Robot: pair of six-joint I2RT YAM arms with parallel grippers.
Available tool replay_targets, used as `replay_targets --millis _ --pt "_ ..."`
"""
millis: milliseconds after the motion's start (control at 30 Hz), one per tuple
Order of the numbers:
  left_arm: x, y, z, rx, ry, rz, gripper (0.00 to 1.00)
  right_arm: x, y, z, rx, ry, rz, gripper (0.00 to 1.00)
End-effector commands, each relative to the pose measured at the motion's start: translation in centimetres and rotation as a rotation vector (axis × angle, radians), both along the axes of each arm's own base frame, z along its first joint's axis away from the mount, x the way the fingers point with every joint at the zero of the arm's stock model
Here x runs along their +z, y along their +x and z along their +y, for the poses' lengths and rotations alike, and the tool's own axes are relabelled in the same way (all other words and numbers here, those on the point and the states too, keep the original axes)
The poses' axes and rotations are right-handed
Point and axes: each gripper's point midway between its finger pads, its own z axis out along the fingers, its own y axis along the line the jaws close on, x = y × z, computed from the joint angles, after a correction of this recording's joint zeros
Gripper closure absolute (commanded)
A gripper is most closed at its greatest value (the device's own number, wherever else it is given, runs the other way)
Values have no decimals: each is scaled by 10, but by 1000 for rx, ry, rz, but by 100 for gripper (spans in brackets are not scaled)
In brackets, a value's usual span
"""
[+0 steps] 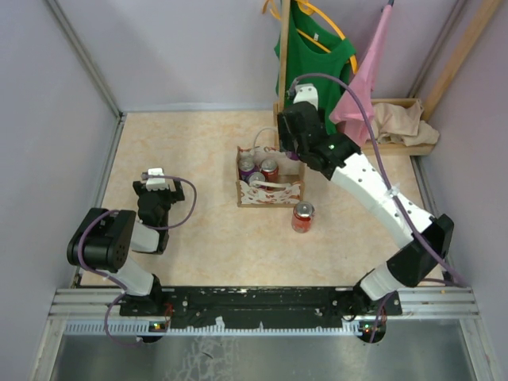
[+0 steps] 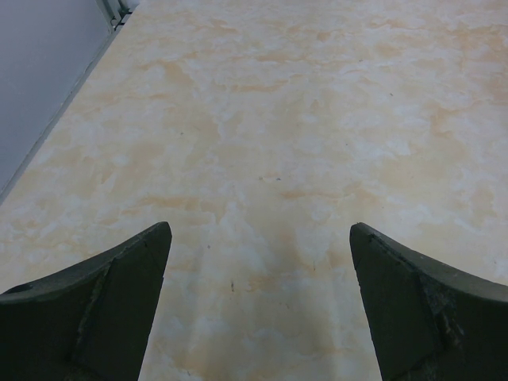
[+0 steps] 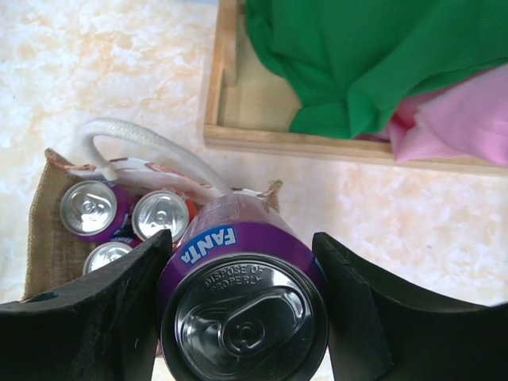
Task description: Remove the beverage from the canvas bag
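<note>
The right gripper [image 3: 238, 266] is clenched on a purple Fanta can [image 3: 246, 317] at the lower centre of the wrist view. The bag [image 3: 44, 238] lies to its lower left and holds three more cans [image 3: 89, 208]. The left gripper [image 2: 258, 302] gapes over the table [image 2: 278, 119].

**Purple, Red and Cream on a Marbled Tabletop**

The table [image 1: 182, 151] is marbled in cream and pale orange. The canvas bag [image 1: 270, 194] is cream with a red floral print. Its handles [image 3: 135, 139] are white and its inside is brown. The beverage can [image 3: 242, 317] is purple with white "FANTA" lettering on blue and has a silver top. The cans in the bag [image 3: 89, 208] show purple and red sides. The lone can [image 1: 302, 217] is red. The shirt [image 1: 313, 48] is green, the garment [image 1: 365, 79] pink, the cloth [image 1: 405, 123] beige. The right gripper [image 3: 242, 242] and left gripper [image 2: 260, 230] are black.
</note>
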Motion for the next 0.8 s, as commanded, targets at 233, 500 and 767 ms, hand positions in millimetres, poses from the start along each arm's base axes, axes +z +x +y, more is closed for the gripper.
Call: replay_targets --millis 233,500,767 --pt "5 0 1 7 -12 -30 0 79 -51 -89 -273 43 -232 100" --pt "6 0 1 8 -13 -32 0 -18 -88 -121 -376 -11 -48 100" --pt "5 0 1 8 -13 -30 0 -79 -99 -128 -384 34 36 100"
